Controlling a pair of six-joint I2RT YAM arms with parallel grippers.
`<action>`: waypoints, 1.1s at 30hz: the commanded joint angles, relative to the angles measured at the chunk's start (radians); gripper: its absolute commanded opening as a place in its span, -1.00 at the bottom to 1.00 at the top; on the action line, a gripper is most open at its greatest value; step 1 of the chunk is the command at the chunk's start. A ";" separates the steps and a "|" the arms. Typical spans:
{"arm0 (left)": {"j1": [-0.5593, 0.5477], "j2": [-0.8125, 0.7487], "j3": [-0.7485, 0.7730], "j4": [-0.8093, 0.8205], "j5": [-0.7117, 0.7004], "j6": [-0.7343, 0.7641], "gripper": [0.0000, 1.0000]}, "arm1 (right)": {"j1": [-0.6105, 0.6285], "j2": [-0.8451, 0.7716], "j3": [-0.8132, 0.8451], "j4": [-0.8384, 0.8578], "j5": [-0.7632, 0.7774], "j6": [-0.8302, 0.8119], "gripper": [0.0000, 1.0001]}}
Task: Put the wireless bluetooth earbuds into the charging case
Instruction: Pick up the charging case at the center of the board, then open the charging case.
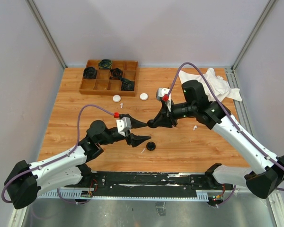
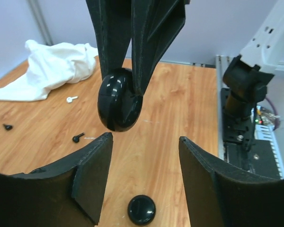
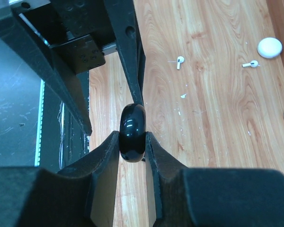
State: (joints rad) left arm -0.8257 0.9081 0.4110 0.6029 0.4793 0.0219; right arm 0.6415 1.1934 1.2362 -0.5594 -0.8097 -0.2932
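The task is judged to be at an early stage, since no earbud is seen seated in any case. A glossy black round charging case (image 3: 133, 127) is pinched edge-on between the fingers of the right gripper (image 3: 132, 142) and held clear above the light wooden table (image 1: 66, 104), at the centre of the top view. The left gripper (image 2: 146, 141) is spread wide, with one finger to each side just below that case and neither touching it. No gap is seen in the held case, so whether it is open cannot be told. Opening it and fetching every earbud are taken to remain.

Two black cases are counted: the held one and a glossy black round case (image 1: 151, 145) lying low in the centre. A white round case (image 1: 116, 98) and a second white case (image 1: 144, 96) lie above centre.

Three white earbuds are counted in the top view:
- a first white stemmed earbud (image 1: 121, 104) beside the left white case
- a second white earbud (image 1: 143, 150) just left of the lying black case
- a third white earbud (image 1: 195, 126) right of centre

Another white earbud (image 3: 180, 62), seen at upper middle in the right wrist view, cannot be matched with certainty. A black stemmed earbud (image 2: 78, 137) and a second black earbud (image 2: 8, 126) lie at the left of the left wrist view.

A brown wooden compartment tray (image 1: 97, 85) at upper left holds four dark items too small to identify. A crumpled white cloth (image 1: 217, 82) lies at upper right
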 commanded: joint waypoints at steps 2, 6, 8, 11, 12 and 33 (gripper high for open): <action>0.008 0.013 0.059 0.003 0.104 -0.066 0.21 | 0.038 -0.027 0.001 -0.048 -0.092 -0.115 -0.88; 0.008 0.021 0.071 -0.008 0.109 -0.078 0.19 | 0.056 -0.028 0.018 -0.068 -0.104 -0.145 -0.86; 0.007 0.020 0.064 0.003 0.110 -0.083 0.17 | 0.064 -0.024 0.027 -0.081 -0.092 -0.148 -0.86; 0.008 0.021 0.057 0.019 0.107 -0.093 0.13 | 0.086 -0.016 0.043 -0.107 -0.081 -0.152 -0.87; 0.008 0.021 0.058 0.021 0.112 -0.096 0.12 | 0.096 -0.012 0.046 -0.114 -0.073 -0.151 -0.87; 0.008 0.004 0.013 -0.005 0.166 -0.023 -0.99 | 0.163 0.031 0.076 -0.116 0.108 -0.140 -0.73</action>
State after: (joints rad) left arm -0.8192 0.9272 0.4454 0.5705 0.6090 -0.0654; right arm 0.7925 1.2232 1.2873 -0.6811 -0.7712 -0.4202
